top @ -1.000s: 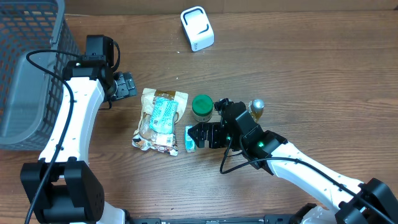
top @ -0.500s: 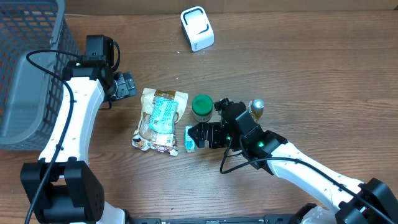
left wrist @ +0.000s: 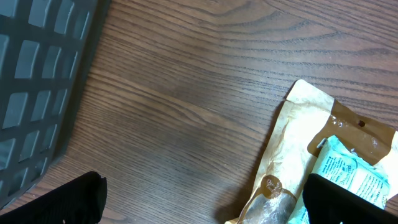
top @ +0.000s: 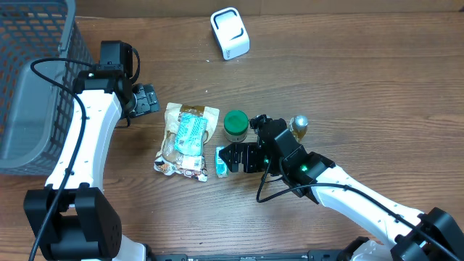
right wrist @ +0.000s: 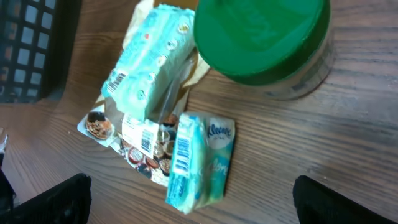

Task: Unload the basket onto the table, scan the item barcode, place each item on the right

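From above, we see the tissue pack lying on the wooden table, a little below the middle of the frame. It is just beside the lower right corner of a snack bag and just below a green-lidded jar. The right gripper sits at the pack's right side with its fingers spread wide, grasping nothing. Whether they touch the pack we cannot tell. A small bottle with a silver cap stands to the right of the jar. The left gripper sits to the upper left of the snack bag, released and empty. A grey basket fills the upper left corner. A white scanner lies near the top edge, well apart from the pack.

In the left wrist view, we find the dark fingers in the two lower corners, wide apart, with bare wood between them. The snack bag's top end enters at the lower right, and the basket wall runs down the left side.

In the right wrist view, the tissue pack sits in the lower middle with a barcode along its left face. The jar is at the upper right, and the snack bag is at the upper left, close to the pack. The fingers show in both lower corners, not pinching the pack.
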### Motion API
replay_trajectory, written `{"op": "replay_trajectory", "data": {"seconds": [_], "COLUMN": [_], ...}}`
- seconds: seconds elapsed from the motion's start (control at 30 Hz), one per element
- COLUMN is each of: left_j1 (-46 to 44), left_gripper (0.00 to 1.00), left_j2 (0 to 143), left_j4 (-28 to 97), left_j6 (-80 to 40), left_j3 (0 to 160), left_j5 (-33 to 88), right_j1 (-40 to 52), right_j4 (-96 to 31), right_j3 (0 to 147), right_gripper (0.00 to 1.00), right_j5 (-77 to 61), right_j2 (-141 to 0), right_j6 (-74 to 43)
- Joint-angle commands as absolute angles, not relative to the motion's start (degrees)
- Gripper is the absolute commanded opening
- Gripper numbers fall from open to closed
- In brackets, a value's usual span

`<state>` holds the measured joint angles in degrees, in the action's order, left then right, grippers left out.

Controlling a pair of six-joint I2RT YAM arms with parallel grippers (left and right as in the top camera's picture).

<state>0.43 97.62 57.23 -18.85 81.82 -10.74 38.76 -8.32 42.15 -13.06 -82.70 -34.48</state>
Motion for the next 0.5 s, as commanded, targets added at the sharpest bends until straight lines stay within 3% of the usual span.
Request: {"op": "replay_trajectory", "data": {"seconds": [0.0,0.47], "left_j1": [0.36,0.36], "left_gripper": [0.99,1.00], "left_j2": [97.38,97.38], "left_j4": [56.97,56.97], "left_j6": [-17.78,-17.76], "left_j3": [82.65,82.65], "left_j5": [-10.90,-10.90], "right_j1": [38.87,38.87], "right_j4": [-6.70,-7.20], "right_j3": [42.06,42.06], "right_gripper": [1.00,1.00], "right_j5": [-12.45,-12.71], "right_j2": [-81.87,-81.87], "right_j6": [-34.00,-33.89]}}
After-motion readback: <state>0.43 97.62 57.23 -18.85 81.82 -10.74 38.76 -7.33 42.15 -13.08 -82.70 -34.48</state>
